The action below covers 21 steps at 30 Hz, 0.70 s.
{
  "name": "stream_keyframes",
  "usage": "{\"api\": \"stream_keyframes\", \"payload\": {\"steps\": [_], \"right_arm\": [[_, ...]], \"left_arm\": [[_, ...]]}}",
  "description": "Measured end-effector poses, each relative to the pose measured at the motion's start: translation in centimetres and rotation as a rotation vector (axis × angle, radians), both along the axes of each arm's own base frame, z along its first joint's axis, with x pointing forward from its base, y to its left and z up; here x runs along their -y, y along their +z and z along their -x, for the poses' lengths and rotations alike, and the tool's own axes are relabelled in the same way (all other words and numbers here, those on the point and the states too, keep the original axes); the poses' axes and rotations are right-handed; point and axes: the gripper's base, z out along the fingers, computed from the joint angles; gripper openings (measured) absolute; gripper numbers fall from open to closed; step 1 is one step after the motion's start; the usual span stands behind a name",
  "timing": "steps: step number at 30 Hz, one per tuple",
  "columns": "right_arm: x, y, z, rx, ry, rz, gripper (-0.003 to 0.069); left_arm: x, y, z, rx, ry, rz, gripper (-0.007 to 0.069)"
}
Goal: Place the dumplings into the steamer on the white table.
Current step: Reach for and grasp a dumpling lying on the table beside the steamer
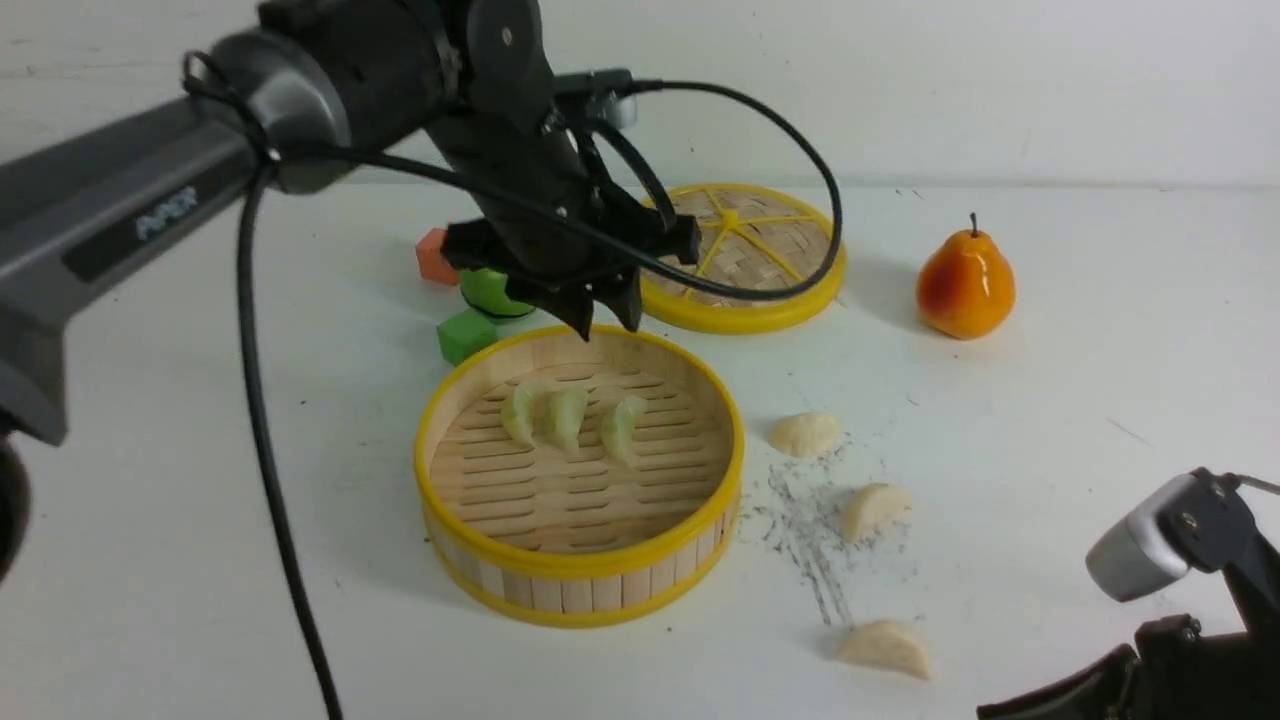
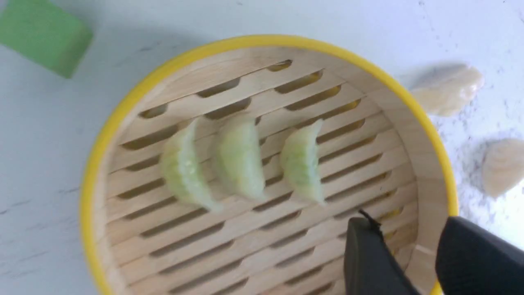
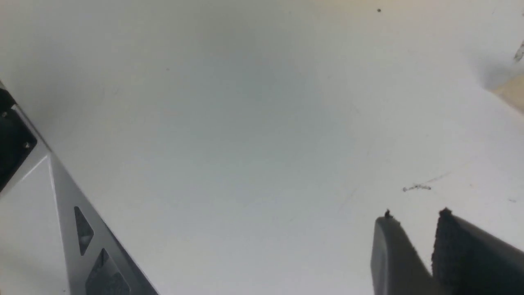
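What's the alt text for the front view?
Three green dumplings lie in the round bamboo steamer, the left hand open above its far rim. Three cream dumplings sit outside on the white table.

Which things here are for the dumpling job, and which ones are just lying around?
For the job:
- three green dumplings
- three cream dumplings
- steamer basket
- white table

Just lying around:
- woven lid
- pear
- orange block
- green block
- round green thing
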Motion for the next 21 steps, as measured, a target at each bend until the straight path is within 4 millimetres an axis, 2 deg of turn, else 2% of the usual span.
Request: {"api": "stream_keyframes", "payload": {"steps": [5, 6, 9, 11, 13, 14, 16, 17, 18, 19, 21], "right_arm": [[0.2, -0.3, 0.2, -0.037, -0.006, 0.037, 0.0243], [0.4, -0.5, 0.3, -0.049, -0.008, 0.057, 0.027], [0.6, -0.9, 0.1, -0.084, -0.024, 0.095, 0.0324], [0.9, -1.3, -0.7, -0.139, -0.052, 0.143, 0.0379], [1.0, -1.1, -2.2, -0.177, -0.079, 0.194, 0.0412], [1.0, -1.1, -2.7, -0.186, -0.083, 0.206, 0.0416], [0.9, -0.9, -4.6, -0.207, -0.082, 0.249, 0.0424], [0.9, -1.0, -4.8, -0.212, -0.078, 0.261, 0.0425], [0.7, -0.9, -5.6, -0.204, -0.067, 0.276, 0.0426], [-0.1, -1.1, -6.8, -0.203, -0.021, 0.317, 0.0427], [-1.2, -1.3, -7.9, -0.193, 0.038, 0.355, 0.0428]], "left_arm": [[-2.3, 5.2, 3.9, 0.036, -0.059, -0.059, 0.0124], [-2.9, 6.8, 5.2, 0.067, -0.068, -0.05, 0.0105], [-4.3, 8.8, 8.0, 0.104, -0.082, -0.041, 0.0071], [-5.8, 10.2, 11.1, 0.129, -0.09, -0.034, 0.0054], [-7.6, 10.7, 14.7, 0.145, -0.096, -0.031, 0.0048], [-8.1, 10.6, 15.5, 0.154, -0.098, -0.029, 0.0047], [-9.6, 10.1, 18.5, 0.211, -0.107, -0.02, 0.0047], [-9.9, 10.4, 19.0, 0.236, -0.108, -0.011, 0.0047], [-10.4, 9.6, 20.0, 0.249, -0.114, -0.018, 0.0047], [-11.5, 8.6, 21.9, 0.308, -0.126, -0.017, 0.0047], [-12.5, 7.5, 23.8, 0.362, -0.129, -0.015, 0.0047]]}}
